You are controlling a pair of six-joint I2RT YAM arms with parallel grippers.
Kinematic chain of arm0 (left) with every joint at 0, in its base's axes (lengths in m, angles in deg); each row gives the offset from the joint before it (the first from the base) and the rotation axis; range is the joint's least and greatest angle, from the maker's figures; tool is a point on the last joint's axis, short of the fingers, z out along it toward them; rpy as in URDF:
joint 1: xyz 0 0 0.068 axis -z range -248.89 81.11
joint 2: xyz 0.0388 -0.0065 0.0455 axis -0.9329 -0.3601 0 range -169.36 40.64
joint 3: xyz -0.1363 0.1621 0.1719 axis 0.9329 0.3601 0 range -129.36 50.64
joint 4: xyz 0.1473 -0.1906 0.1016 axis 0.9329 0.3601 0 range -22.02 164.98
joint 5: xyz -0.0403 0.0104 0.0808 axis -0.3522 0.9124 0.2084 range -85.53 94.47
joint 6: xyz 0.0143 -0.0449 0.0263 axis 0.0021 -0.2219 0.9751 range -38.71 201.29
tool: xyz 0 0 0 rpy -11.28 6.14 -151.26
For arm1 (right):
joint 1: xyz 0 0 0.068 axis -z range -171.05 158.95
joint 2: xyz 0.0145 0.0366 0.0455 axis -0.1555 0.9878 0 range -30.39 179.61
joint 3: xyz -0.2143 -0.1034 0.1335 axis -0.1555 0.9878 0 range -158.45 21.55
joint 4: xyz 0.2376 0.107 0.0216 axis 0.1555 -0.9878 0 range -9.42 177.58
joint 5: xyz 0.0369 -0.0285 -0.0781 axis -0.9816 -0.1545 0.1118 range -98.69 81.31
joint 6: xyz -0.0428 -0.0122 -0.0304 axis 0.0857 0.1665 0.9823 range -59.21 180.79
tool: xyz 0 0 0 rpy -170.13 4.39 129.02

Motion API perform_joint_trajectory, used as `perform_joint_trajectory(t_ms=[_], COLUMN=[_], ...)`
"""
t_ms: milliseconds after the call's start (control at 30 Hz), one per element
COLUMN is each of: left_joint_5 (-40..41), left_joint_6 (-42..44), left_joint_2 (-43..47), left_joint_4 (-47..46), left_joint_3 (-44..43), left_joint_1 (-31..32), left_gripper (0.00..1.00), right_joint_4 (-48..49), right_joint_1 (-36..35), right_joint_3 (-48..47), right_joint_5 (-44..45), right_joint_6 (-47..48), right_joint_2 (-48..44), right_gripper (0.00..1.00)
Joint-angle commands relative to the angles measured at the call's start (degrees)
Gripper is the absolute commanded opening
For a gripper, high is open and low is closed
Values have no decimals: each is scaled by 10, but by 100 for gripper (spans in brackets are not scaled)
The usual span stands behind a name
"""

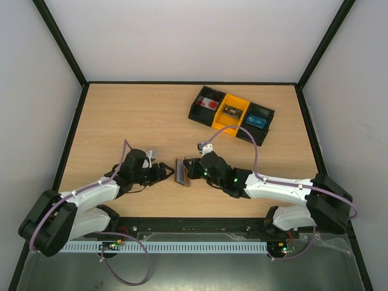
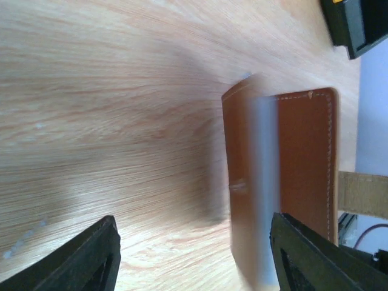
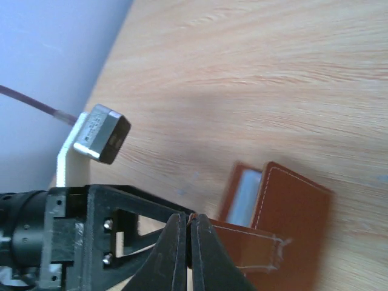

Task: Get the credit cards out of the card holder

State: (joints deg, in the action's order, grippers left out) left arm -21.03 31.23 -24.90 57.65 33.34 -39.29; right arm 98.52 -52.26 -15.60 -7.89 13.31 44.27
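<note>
The brown card holder (image 1: 181, 171) is held partly unfolded above the table between my two grippers. In the right wrist view the card holder (image 3: 295, 209) shows a pale-blue credit card (image 3: 245, 190) between its flaps. My right gripper (image 3: 190, 219) is shut on the holder's snap tab. In the left wrist view the holder (image 2: 306, 157) and a blurred grey-blue card (image 2: 265, 182) sit just inside one of the wide-apart fingers (image 2: 303, 257). My left gripper (image 2: 194, 257) is open, with bare wood across most of its gap. From above, the left gripper (image 1: 165, 171) faces the holder's left edge and the right gripper (image 1: 193, 169) its right.
A black-and-yellow tray of bins (image 1: 230, 115) stands at the back right of the table; its corner shows in the left wrist view (image 2: 357, 24). Black frame posts and pale walls border the wooden table (image 1: 133, 121).
</note>
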Motion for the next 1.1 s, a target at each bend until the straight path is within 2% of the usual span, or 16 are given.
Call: perform_joint_trajectory(t_ms=[0, 133, 300, 500, 733, 967, 1067], left_joint_5=[4, 26, 38, 44, 62, 52, 52], left_joint_6=[24, 29, 25, 29, 35, 25, 22], left_joint_2=[32, 62, 64, 54, 47, 22, 8], left_joint_4=[49, 68, 72, 73, 77, 51, 40], left_joint_3=[-34, -29, -14, -14, -9, -8, -7], left_joint_1=[2, 1, 1, 0, 2, 3, 3], left_gripper=[72, 75, 74, 71, 61, 60, 54], right_joint_4=[93, 85, 62, -40, -77, -88, -102], right_joint_1=[-3, -3, -3, -2, -2, -1, -2], right_joint_3=[20, 8, 30, 53, 102, 142, 151], right_joint_5=[-23, -6, 20, 134, 158, 184, 201], right_joint_6=[-25, -26, -44, -81, -102, -130, -139], right_joint_2=[-18, -5, -12, -55, -73, -64, -68], right_gripper=[2, 2, 2, 2, 2, 2, 2])
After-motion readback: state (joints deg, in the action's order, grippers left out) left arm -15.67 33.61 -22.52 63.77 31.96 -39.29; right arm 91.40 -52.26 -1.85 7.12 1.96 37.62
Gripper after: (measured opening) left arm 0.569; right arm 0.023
